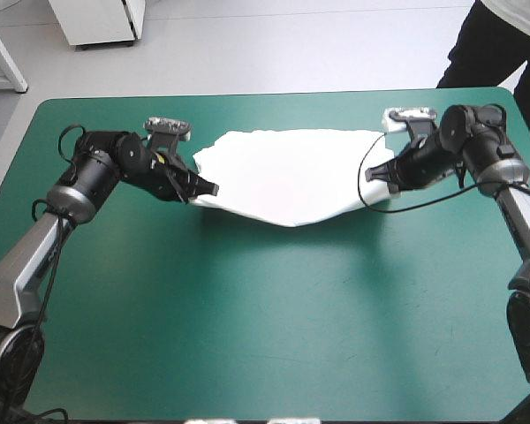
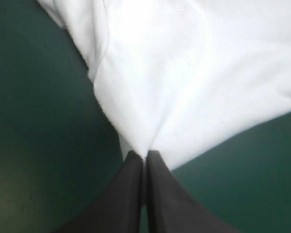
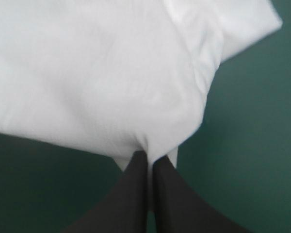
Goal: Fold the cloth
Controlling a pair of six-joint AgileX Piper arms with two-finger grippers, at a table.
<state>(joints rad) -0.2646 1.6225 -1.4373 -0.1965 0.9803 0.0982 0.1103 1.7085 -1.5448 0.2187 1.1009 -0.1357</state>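
- the left gripper has its black fingers pressed together, clamped on a pinched corner of the white t-shirt.
- the right gripper grips another corner the same way, fingers all but touching with cloth between them.
- from above, the t-shirt sits toward 12 o'clock on the tabletop, stretched between both grips, the left gripper at its 9 o'clock end and the right at 3 o'clock.
- its near edge dips toward 6 o'clock, with a shadow on the teal-green cover beneath.
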